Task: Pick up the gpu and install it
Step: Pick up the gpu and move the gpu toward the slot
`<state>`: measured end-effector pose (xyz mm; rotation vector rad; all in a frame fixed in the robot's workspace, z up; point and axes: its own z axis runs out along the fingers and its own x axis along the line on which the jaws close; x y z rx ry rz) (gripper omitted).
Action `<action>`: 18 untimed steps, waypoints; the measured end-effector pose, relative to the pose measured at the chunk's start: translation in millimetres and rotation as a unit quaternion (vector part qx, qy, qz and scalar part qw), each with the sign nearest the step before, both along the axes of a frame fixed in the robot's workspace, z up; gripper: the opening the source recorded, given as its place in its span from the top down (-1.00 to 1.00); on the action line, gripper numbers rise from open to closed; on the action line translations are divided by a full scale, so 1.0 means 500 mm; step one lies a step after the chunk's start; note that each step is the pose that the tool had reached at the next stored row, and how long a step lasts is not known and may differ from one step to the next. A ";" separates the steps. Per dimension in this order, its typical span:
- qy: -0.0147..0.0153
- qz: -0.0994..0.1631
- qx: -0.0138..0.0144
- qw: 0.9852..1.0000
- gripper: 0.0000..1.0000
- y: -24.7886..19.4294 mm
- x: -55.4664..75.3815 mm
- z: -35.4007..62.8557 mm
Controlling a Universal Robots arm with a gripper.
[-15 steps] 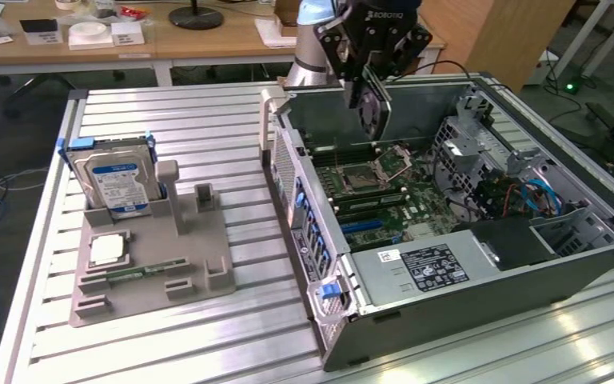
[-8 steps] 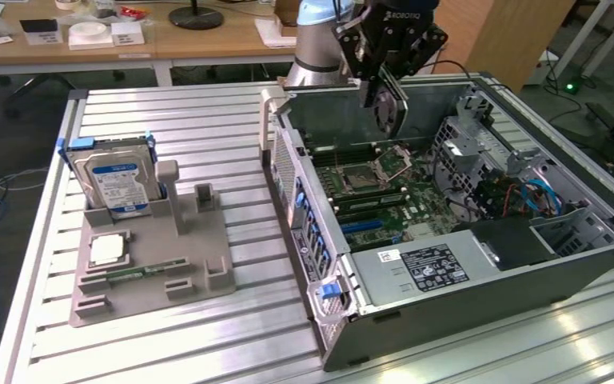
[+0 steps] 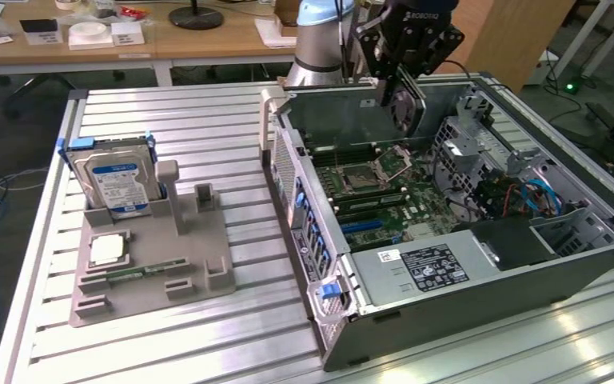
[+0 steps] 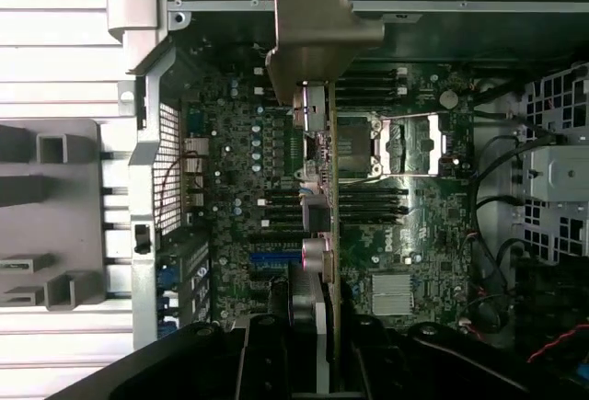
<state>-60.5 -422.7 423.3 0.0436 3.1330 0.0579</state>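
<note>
The gpu (image 3: 408,110), a thin dark card, hangs upright over the far end of the open computer case (image 3: 446,320), with my gripper (image 3: 398,84) shut on its upper edge. In the wrist view the gpu (image 4: 324,188) appears edge-on, its metal bracket (image 4: 317,32) at the end farthest from my gripper (image 4: 313,336). It is above the motherboard (image 4: 239,161), between the row of expansion slots and the processor socket (image 4: 405,142). Its lower edge hangs clear of the board.
At the exterior view's left, a grey holder (image 3: 195,264) carries a silver hard drive (image 3: 115,180), a processor chip (image 3: 108,250) and a green memory stick (image 3: 147,272). The case's walls, drive cage (image 3: 478,144) and cables surround the motherboard (image 3: 382,200).
</note>
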 end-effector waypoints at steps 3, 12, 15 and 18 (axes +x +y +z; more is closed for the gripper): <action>0.000 0.000 0.000 1.000 0.43 0.0000 0.019 0.000; 0.000 0.000 0.000 1.000 0.43 0.0000 0.073 0.000; 0.000 0.000 0.000 1.000 0.43 -0.0001 0.092 0.000; 0.000 0.000 0.000 1.000 0.43 0.0000 0.111 0.000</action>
